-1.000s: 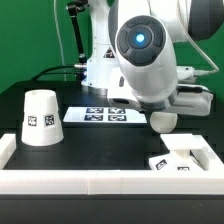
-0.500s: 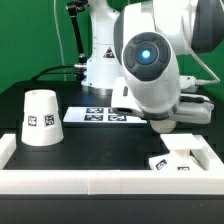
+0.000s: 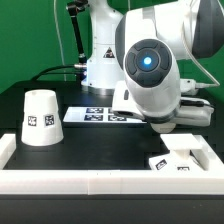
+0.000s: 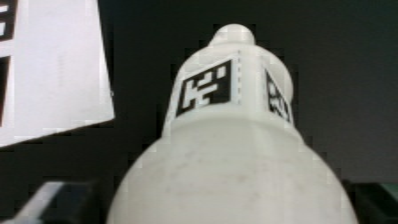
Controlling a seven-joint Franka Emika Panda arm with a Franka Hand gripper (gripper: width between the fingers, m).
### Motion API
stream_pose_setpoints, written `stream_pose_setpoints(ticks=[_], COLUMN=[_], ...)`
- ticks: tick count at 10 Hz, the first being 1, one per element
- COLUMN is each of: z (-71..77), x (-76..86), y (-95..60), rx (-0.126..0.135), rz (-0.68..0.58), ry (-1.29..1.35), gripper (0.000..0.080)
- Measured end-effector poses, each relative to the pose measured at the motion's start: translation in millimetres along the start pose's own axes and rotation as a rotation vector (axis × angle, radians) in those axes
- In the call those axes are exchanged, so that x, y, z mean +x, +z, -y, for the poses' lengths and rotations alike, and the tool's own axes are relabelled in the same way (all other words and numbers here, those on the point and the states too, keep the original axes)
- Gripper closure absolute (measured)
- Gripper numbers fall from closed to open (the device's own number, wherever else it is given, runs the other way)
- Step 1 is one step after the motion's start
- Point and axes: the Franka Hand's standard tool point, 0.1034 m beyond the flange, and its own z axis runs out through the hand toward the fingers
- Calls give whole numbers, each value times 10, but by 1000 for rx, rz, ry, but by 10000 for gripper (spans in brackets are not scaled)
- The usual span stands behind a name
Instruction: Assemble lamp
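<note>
In the wrist view the white bulb (image 4: 222,150) fills the frame: its round ball is close to the camera and its tagged stem (image 4: 228,85) points away. My gripper (image 4: 222,205) is open around the ball, with dark fingers (image 4: 45,205) showing at its sides. In the exterior view the arm hides most of the bulb; the hand (image 3: 172,118) hangs above the table at the right. The tapered shade (image 3: 40,118) stands on its wide end at the exterior view's left. The flat square base (image 3: 185,158) lies at the front right, below the hand.
The marker board (image 3: 100,114) lies behind the middle of the black table and also shows in the wrist view (image 4: 45,90). A low white wall (image 3: 100,181) runs along the front and sides. The robot's pedestal (image 3: 100,65) stands at the back.
The arm has come down slightly. The bulb's ball, seen under the hand before, is now mostly hidden behind the arm. Shade and base have not moved.
</note>
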Motion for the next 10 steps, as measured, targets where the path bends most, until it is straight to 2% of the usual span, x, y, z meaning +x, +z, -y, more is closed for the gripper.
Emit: stream_pose_setpoints(ticks=[1,3,5,6,8,10], z=[1,1,-18,-45,-85,-114], x=[0,-2,-18,-61,-148,-234], y=[0,-7,-98,-209,-587,-901], rx=[0,0,7,14,37,55], rz=[0,-2,-15,-21,-53,-56], ry=[0,-8,-43,-68,-134,-158], gripper=[222,222,222,222,222,220])
